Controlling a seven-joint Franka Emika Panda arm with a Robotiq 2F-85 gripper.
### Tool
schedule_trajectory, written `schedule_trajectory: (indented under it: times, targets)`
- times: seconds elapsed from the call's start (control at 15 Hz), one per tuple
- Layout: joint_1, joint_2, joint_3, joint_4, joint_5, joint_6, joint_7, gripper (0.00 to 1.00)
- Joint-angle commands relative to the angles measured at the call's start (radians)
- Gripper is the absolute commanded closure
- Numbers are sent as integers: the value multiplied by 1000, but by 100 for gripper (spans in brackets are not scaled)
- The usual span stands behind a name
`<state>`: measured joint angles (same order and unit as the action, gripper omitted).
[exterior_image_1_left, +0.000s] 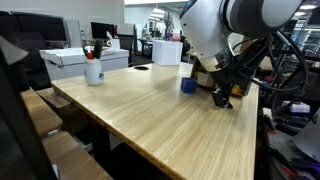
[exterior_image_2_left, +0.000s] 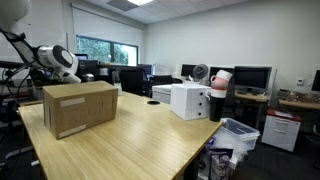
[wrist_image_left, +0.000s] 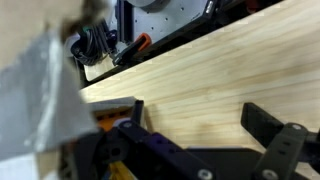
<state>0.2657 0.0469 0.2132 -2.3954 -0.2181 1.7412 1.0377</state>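
Jaws are held apart and empty low over the table (exterior_image_1_left: 130, 115), a blue block (exterior_image_1_left: 188, 85) being seen just beside them, toward the table's middle.

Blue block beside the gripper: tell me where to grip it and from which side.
Grip the blue block across two opposite sides, probably at mid-height: it looks cube-shaped and stands upright on the table. Come in level from the side where the gripper is; its fingers stand open and nothing lies between them and the block.

Exteriors across table (exterior_image_1_left: 150, 115), wrist close
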Motion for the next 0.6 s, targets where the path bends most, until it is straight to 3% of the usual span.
schedule_trajectory:
  times: [0.0, 0.53]
  targets:
    - [-3, -52, 15, -20, 44, 22, -64, 0]
    - [0, -162, 47, -9, 35, 23, -72, 0]
